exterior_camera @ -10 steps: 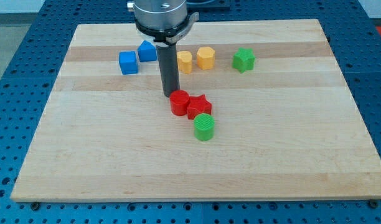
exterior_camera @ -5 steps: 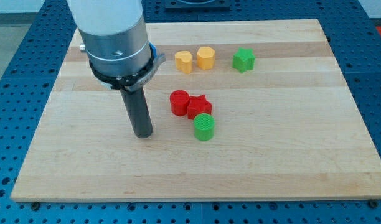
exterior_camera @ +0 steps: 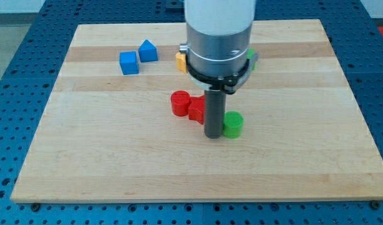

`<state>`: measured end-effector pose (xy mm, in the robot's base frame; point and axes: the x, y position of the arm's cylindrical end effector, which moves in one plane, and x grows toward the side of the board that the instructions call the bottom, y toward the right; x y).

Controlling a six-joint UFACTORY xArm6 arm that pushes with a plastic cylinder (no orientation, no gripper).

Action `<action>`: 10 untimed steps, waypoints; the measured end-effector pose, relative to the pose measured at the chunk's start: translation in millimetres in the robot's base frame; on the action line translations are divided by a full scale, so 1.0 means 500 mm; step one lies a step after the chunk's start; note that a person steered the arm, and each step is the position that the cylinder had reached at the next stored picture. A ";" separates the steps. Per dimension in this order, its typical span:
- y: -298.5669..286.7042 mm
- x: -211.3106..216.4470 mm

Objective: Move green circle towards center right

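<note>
Green circle (exterior_camera: 233, 124) sits near the board's (exterior_camera: 85, 150) middle, slightly toward the view's right, with our tip (exterior_camera: 213, 135) touching its left side. We carry no claw, only the rod, and we read no writing anywhere. Behind the rod lie a red cylinder (exterior_camera: 179, 103) and another red block (exterior_camera: 196, 110), with two blue blocks (exterior_camera: 129, 63) (exterior_camera: 148, 50) at upper left.
</note>
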<state>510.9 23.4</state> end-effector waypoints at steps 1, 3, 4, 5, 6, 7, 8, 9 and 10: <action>0.000 0.006; 0.035 0.040; -0.004 0.026; -0.020 0.026; -0.041 0.004; -0.044 -0.008; -0.040 -0.008; 0.024 -0.012; 0.101 -0.027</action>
